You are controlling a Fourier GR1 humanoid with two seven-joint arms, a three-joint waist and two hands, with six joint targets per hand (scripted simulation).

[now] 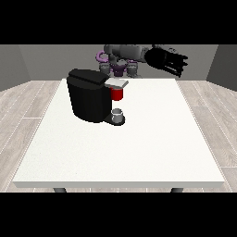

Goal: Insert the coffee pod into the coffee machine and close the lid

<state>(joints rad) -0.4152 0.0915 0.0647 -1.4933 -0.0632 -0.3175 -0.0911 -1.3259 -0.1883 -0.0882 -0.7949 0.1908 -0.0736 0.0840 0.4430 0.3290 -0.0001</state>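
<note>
Coffee machine (89, 96): black, on white table (139, 148); red holder (118, 94) at front
Cup (118, 114): on machine's base
Hand at the view's right (167, 60): raised behind machine; fingers extended, empty

Black coffee machine (89, 96) upright on the desk's left rear, grey lid (116, 83) over red pod holder (117, 94), small grey cup (118, 114) on its base

Robot torso (122, 58): small, at the view's top. Hand at the view's right (167, 60): black, raised at chest height, fingers extended and spread toward the right. Hand at the view's left: not visible.
</note>
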